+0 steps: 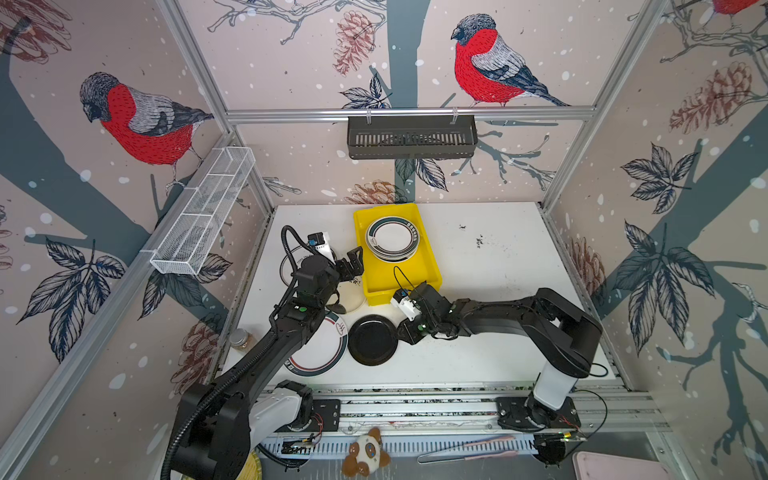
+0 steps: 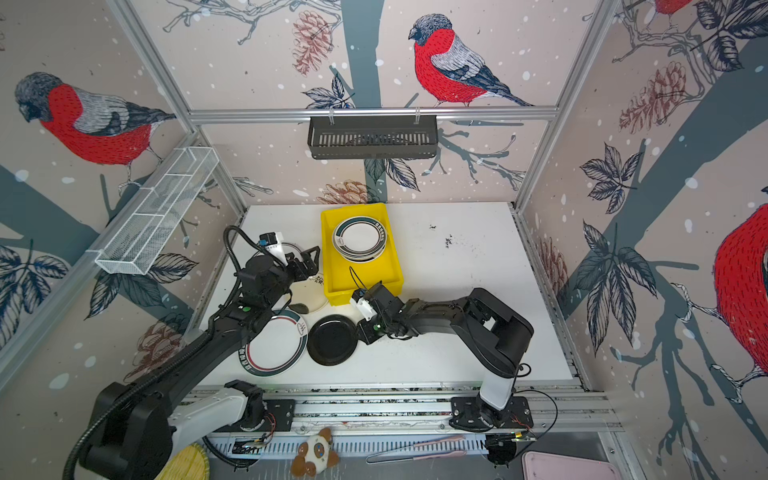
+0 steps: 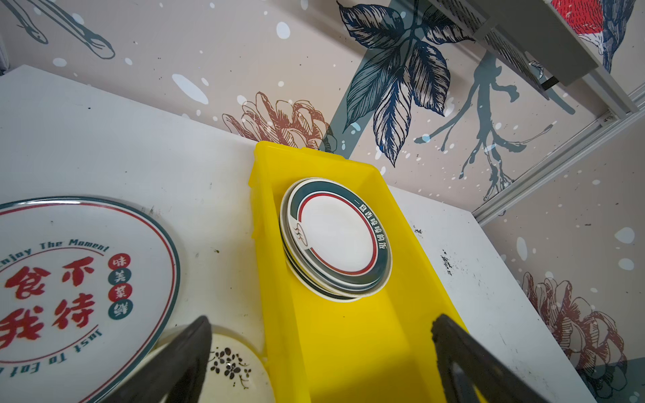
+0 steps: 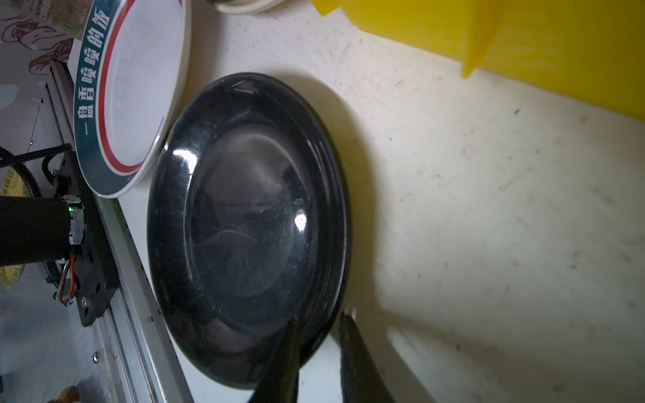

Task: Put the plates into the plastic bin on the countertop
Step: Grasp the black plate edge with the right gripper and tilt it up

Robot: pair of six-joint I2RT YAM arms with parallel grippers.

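Rim of black plate (image 4: 244, 216) between part-open jaws of right gripper (image 4: 319, 315), on counter (image 4: 488, 209); wide-open jaws of left gripper (image 3: 321, 319) at rim of yellow plastic bin (image 3: 349, 349).

Both top views are evenly lit, edges bowed; white glare spots are shown on the glossy round black plate (image 4: 244, 216).

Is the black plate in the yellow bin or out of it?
Out: the black plate rests on the countertop, just outside the yellow bin.
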